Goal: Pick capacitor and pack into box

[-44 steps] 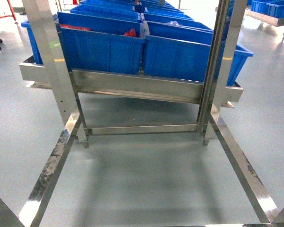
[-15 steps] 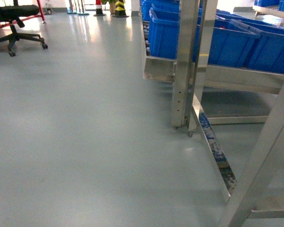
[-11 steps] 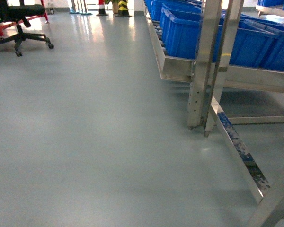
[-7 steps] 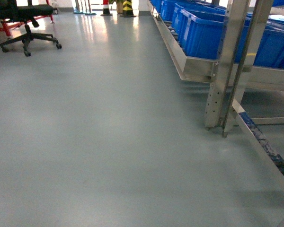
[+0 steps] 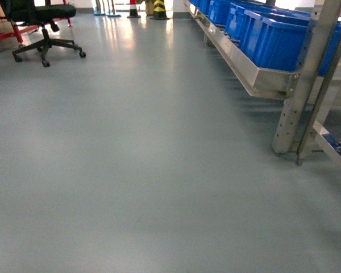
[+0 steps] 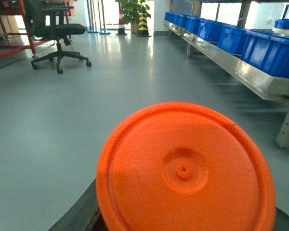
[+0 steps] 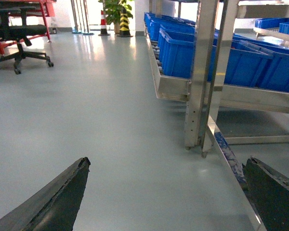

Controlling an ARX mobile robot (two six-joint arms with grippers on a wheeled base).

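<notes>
The left wrist view is mostly filled by an orange round capacitor [image 6: 185, 171], its flat end with a small centre dimple facing the camera. My left gripper [image 6: 183, 224] is shut on it; dark fingers show at the disc's lower left and lower right edges. My right gripper [image 7: 166, 166] hangs open above the grey floor, its two dark fingers wide apart with nothing between them. Neither gripper appears in the head view. The box is out of view.
A steel rack [image 5: 256, 71] holding blue bins [image 5: 273, 37] runs along the right, its upright post [image 5: 298, 91] close by. A black office chair [image 5: 42, 23] stands at the far left. A striped bollard [image 5: 159, 8] is far back. Grey floor [image 5: 136, 170] lies between.
The head view has swung left, from facing the rack of blue bins to the grey floor. The rack has slid to the right edge and the office chair has come further into view.
</notes>
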